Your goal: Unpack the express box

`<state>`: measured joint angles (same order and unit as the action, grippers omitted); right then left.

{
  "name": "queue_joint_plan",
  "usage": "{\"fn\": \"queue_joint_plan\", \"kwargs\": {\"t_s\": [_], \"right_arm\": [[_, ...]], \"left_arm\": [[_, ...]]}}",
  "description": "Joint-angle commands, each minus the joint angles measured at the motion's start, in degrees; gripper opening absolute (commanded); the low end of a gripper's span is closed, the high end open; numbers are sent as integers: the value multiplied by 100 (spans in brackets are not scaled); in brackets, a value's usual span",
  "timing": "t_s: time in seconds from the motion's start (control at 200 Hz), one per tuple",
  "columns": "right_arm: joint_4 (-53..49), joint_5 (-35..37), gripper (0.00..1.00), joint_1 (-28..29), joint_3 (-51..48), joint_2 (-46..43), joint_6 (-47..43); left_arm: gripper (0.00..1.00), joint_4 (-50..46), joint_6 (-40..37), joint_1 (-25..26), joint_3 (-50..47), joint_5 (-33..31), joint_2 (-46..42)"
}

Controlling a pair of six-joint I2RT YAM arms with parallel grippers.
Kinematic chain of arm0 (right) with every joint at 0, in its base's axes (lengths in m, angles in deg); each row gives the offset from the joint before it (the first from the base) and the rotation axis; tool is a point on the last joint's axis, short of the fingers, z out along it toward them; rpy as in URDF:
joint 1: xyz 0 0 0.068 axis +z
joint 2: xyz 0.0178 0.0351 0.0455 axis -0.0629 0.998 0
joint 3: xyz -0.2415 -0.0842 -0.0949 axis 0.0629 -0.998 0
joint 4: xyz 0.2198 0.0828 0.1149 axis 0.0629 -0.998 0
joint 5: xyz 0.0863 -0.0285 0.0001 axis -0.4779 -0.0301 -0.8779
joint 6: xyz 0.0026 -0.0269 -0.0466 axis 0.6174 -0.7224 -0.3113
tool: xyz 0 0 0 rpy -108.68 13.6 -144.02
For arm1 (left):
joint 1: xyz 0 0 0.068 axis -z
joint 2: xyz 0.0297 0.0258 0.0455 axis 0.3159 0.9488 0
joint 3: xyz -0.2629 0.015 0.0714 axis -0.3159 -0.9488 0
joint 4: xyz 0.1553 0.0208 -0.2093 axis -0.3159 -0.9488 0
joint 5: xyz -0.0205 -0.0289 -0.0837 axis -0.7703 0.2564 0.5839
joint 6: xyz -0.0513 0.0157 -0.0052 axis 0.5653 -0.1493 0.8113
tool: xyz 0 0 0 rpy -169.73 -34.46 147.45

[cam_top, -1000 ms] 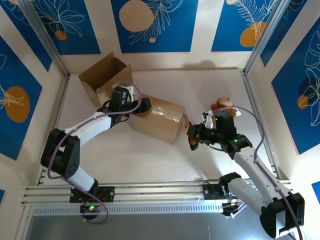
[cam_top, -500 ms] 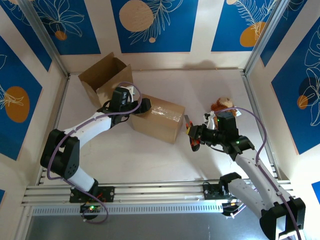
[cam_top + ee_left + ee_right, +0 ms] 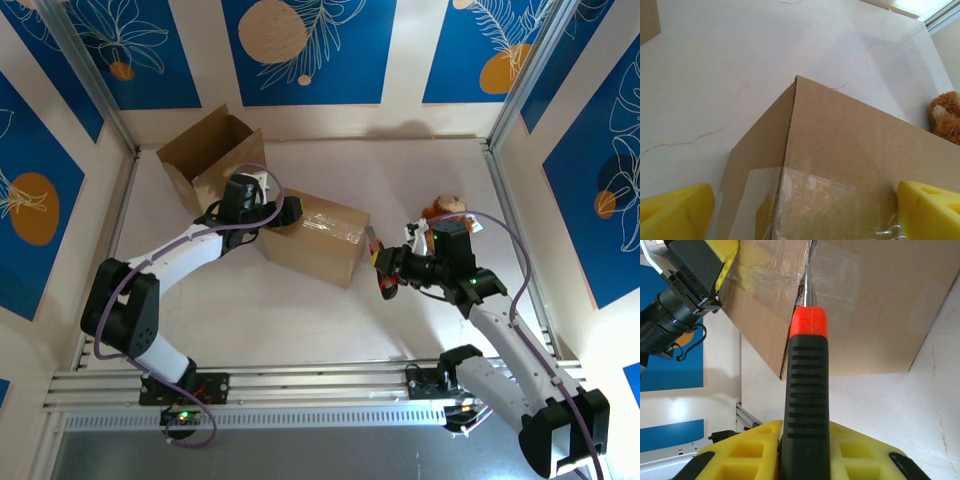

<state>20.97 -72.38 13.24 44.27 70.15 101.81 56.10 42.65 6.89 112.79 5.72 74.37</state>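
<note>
My left gripper stands spread across the end of the taped box at mid-table, I think to steady it; my right gripper pinches the knife, blade at the tape.

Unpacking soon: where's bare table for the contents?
Bare: the table strip in front of the taped box, and the far stretch right of the open box. Crowded: between taped box and plush, around the right tool and cutter.

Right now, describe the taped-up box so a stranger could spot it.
On the white table, look just left of centre, beneath the left end effector. The sealed cardboard box there is closed with clear tape, unlike the open cardboard box behind it at back left.
</note>
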Motion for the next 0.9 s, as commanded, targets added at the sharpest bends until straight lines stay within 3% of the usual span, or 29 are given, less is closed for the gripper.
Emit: {"fn": "queue_joint_plan", "kwargs": {"t_s": [0.0, 0.89], "right_arm": [[69, -125, 0, 46, 152, 8, 62], [-96, 105, 0, 191, 150, 86, 98]], "left_arm": [[92, -1080, -229, -25, -205, -395, 240], [92, -1047, -211, -25, -209, -370, 283]]}}
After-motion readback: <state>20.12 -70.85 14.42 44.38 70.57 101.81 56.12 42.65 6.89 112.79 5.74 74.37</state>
